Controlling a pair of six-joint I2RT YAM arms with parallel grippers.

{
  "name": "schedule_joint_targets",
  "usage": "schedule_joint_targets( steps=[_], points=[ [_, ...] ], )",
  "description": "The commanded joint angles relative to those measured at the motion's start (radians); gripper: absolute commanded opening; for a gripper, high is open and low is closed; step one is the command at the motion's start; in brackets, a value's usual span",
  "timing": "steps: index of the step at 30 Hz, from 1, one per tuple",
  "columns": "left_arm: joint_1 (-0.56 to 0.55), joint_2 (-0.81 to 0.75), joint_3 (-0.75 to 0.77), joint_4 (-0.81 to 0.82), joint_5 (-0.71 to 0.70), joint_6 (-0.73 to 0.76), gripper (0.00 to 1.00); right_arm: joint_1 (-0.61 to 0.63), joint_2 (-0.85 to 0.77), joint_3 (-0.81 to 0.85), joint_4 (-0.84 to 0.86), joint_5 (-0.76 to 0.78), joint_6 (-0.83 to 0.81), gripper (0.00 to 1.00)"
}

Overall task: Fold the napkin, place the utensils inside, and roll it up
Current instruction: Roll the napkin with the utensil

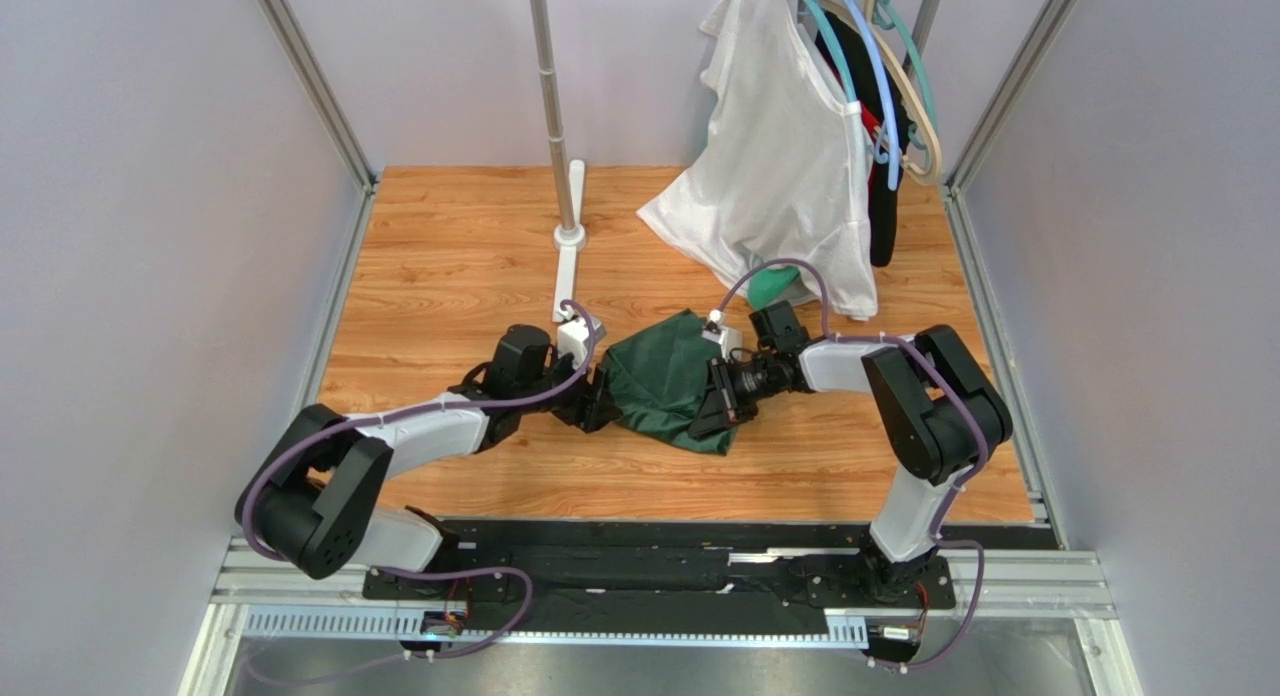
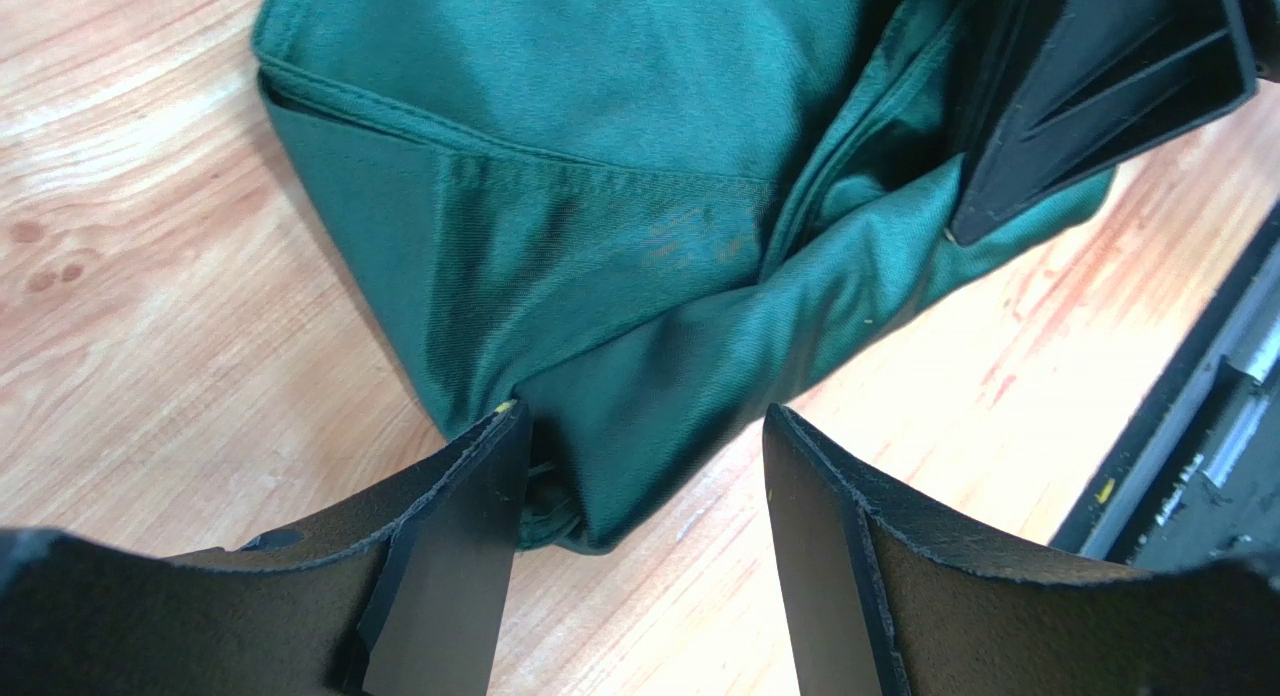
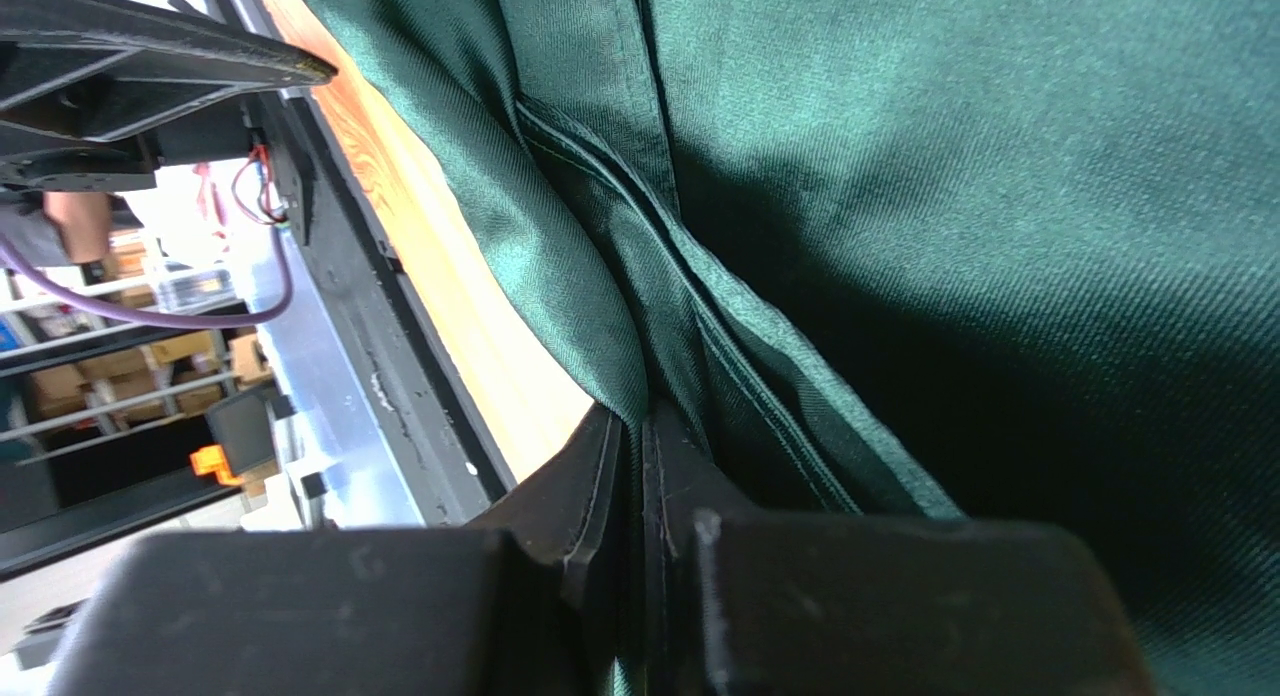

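While the right claw (image 3: 643,434) pinches napkin (image 1: 669,374), left claw (image 2: 646,449) gapes; white garment (image 1: 781,171) hangs behind

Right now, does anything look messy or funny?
Yes. The napkin is creased and loosely folded over, not neatly folded. The right claw pinches a bunched edge; the left claw stands open at a corner. A faint brownish smudge shows on the cloth.

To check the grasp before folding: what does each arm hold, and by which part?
Right jaws: shut on the napkin, pinching a bunched hemmed edge. Left jaws: open around a corner, holding nothing.
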Motion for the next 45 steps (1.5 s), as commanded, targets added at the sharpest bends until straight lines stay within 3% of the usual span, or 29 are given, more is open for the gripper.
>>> schedule_joint_targets(
  steps=[1,12,18,28,35,40,41,45],
  points=[
    [0.005,0.002,0.025,0.035,-0.037,-0.016,0.67,-0.020,0.039,0.024,-0.014,0.007,0.002,0.00],
    [0.011,0.051,0.046,0.015,-0.081,-0.028,0.62,-0.041,0.059,0.024,-0.010,-0.008,0.013,0.00],
    [0.017,0.088,0.079,0.029,-0.090,-0.059,0.44,-0.041,0.062,0.022,-0.016,0.012,0.016,0.00],
    [0.075,0.120,0.149,-0.068,0.015,-0.082,0.33,-0.043,0.060,0.024,-0.029,0.050,0.016,0.00],
    [0.080,0.208,0.227,-0.154,0.054,-0.085,0.23,-0.040,-0.006,0.017,-0.052,0.110,0.013,0.16],
    [0.080,0.254,0.283,-0.221,0.052,-0.073,0.14,-0.037,-0.044,0.020,-0.079,0.141,0.010,0.37],
    [0.080,0.260,0.304,-0.258,0.049,-0.064,0.12,-0.031,-0.059,0.024,-0.083,0.144,0.010,0.46],
    [0.080,0.271,0.339,-0.315,0.043,-0.058,0.07,-0.015,-0.113,0.033,-0.118,0.182,0.008,0.59]
  ],
)
